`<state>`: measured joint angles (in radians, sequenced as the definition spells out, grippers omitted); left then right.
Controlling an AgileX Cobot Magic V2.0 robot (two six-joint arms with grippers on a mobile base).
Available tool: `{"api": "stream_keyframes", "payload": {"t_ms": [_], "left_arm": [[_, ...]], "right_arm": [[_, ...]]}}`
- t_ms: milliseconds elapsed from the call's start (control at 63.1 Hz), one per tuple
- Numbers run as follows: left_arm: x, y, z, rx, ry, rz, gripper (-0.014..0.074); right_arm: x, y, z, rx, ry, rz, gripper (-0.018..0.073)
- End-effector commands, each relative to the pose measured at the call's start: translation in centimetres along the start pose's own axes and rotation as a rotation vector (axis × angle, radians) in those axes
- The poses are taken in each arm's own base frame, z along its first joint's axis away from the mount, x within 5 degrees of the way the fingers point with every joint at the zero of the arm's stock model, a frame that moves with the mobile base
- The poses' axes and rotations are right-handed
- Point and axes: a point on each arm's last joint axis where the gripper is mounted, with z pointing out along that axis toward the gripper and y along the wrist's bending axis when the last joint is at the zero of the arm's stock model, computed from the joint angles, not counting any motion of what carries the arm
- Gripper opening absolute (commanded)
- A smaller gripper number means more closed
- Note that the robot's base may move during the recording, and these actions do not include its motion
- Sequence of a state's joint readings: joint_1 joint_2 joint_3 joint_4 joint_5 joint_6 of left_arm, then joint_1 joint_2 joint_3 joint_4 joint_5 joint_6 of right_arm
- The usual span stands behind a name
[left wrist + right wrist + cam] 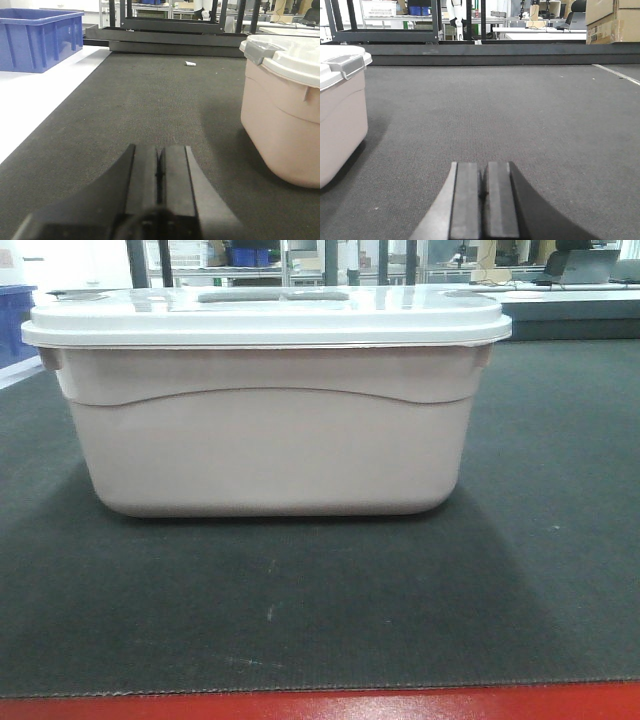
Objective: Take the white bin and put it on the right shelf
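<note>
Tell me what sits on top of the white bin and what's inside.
A white lid covers the white bin. Contents cannot be seen: lid and opaque walls hide them.

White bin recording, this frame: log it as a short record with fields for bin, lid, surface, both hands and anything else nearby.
bin: upright, between the two hands, touched by neither
lid: white, on the bin
surface: dark mat
left hand: shut, empty, bin to its right
right hand: shut, empty, bin to its left
nearby: blue crate off the mat's left edge; boxes far right
shelf: metal shelves in the background
</note>
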<state>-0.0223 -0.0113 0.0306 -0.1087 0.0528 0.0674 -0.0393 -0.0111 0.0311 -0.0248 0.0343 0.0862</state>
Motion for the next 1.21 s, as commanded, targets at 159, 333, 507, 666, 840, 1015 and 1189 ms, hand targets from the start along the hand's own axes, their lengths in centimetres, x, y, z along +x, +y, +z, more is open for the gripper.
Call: {"api": "stream_keyframes", "payload": {"t_ms": [159, 333, 507, 666, 840, 1015, 1189], "left_arm": [[-0.2, 0.0, 0.0, 0.000, -0.076, -0.012, -0.0117], [-0.2, 0.0, 0.0, 0.000, -0.076, -0.012, -0.0117], [-0.2, 0.0, 0.0, 0.000, -0.076, -0.012, -0.0118], [-0.2, 0.0, 0.0, 0.000, -0.076, -0.015, -0.0118], [-0.4, 0.1, -0.1, -0.003, -0.106, -0.034, -0.0117], [-2.9, 0.1, -0.4, -0.005, -0.221, -0.035, -0.0118], [-8.3, -0.3, -1.6, 0.009, -0.315, -0.023, -0.0117]], "right_arm": [[-1.1, 0.1, -0.1, -0.008, -0.102, -0.012, 0.0072], [-1.1, 0.1, -0.1, -0.008, -0.102, -0.012, 0.0072], [-1.1, 0.1, -0.1, -0.008, -0.102, -0.012, 0.0072], [-1.5, 0.1, -0.2, -0.013, -0.152, -0.012, 0.0072], [-1.6, 0.1, -0.2, -0.013, -0.166, -0.013, 0.0072], [-2.4, 0.1, -0.3, -0.014, -0.196, 0.027, 0.0072], [-7.8, 0.4, -1.3, -0.027, -0.333, 0.072, 0.0072]]}}
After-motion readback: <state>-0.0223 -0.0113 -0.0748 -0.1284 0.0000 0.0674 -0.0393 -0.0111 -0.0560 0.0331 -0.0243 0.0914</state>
